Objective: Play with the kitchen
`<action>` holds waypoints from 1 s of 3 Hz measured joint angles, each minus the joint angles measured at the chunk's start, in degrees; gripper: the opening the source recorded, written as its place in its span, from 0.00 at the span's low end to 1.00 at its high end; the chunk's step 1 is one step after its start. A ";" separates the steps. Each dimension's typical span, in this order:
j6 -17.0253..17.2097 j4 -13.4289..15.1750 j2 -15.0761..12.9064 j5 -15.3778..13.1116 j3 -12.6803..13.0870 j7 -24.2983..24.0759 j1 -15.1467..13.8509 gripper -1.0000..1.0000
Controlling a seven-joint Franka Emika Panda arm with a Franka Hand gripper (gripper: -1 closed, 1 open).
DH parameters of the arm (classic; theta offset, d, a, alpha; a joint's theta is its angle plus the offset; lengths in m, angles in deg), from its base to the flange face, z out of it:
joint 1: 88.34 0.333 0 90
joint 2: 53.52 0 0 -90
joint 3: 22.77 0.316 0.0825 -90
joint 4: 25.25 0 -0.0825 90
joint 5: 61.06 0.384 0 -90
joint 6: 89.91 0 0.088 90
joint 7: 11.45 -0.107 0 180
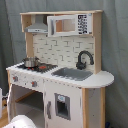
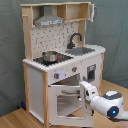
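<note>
The kitchen (image 1: 60,75) is a white and light-wood toy with a grey hood (image 1: 37,25), a microwave cabinet (image 1: 67,24), a black faucet (image 1: 84,59), a sink (image 1: 72,74) and a pot (image 1: 31,62) on the stovetop. The second exterior view shows the kitchen (image 2: 60,60) from its other side, with the oven door (image 2: 65,102) standing open. My gripper (image 2: 85,92) is at that door's right edge, below the knobs. The white arm (image 2: 107,104) reaches in from the second exterior view's lower right. In the first exterior view only a white part of the arm (image 1: 20,122) shows at the bottom left.
A grey curtain (image 1: 115,45) hangs behind the kitchen. It stands on a wooden floor (image 2: 20,117). The rounded counter end (image 1: 102,79) juts out on the first exterior view's right. A lower cupboard door (image 1: 61,106) is shut.
</note>
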 joint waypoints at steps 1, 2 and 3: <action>0.04 0.00 0.00 0.00 0.12 -0.03 0.06 1.00; 0.22 -0.02 -0.01 -0.40 0.35 -0.04 0.23 1.00; 1.19 -4.09 -0.51 -3.95 -1.31 0.17 1.12 1.00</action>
